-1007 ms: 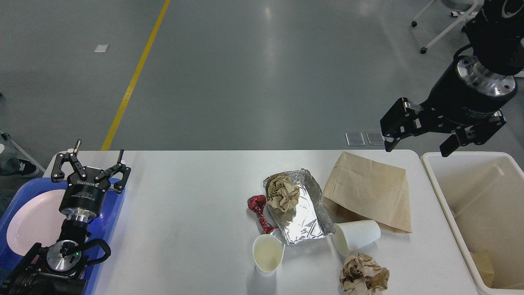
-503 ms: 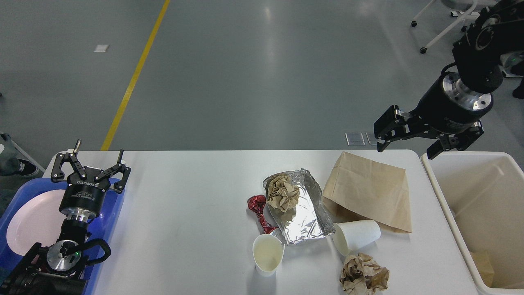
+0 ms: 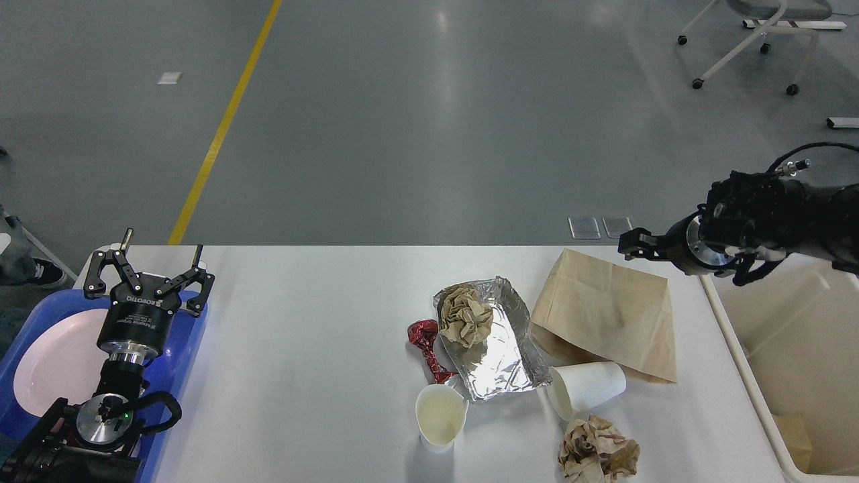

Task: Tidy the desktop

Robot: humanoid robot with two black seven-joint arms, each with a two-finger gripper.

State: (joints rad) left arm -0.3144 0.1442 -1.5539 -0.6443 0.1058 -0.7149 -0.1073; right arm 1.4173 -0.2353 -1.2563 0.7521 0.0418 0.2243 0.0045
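The white desktop (image 3: 302, 349) carries litter on its right half. A foil tray (image 3: 500, 349) holds a crumpled brown paper ball (image 3: 464, 314), with a red foil wrapper (image 3: 424, 339) at its left. One paper cup (image 3: 439, 417) stands upright and another paper cup (image 3: 589, 387) lies on its side. A second crumpled paper wad (image 3: 597, 456) sits at the front, and a flat brown paper bag (image 3: 607, 315) lies behind. My left gripper (image 3: 162, 243) stands open and empty at the far left. My right gripper (image 3: 636, 243) hovers just above the bag's back edge, pointing left, its fingers indistinct.
A cream bin (image 3: 745, 376) stands off the table's right edge with a brown scrap inside. A blue tray (image 3: 191, 335) with a white plate (image 3: 57, 359) sits at the left under my left arm. A wheeled chair base (image 3: 745, 40) is on the floor behind.
My right arm has dropped from high above the bin and turned, so its gripper now points left, low over the table's back right corner. The left arm has not moved.
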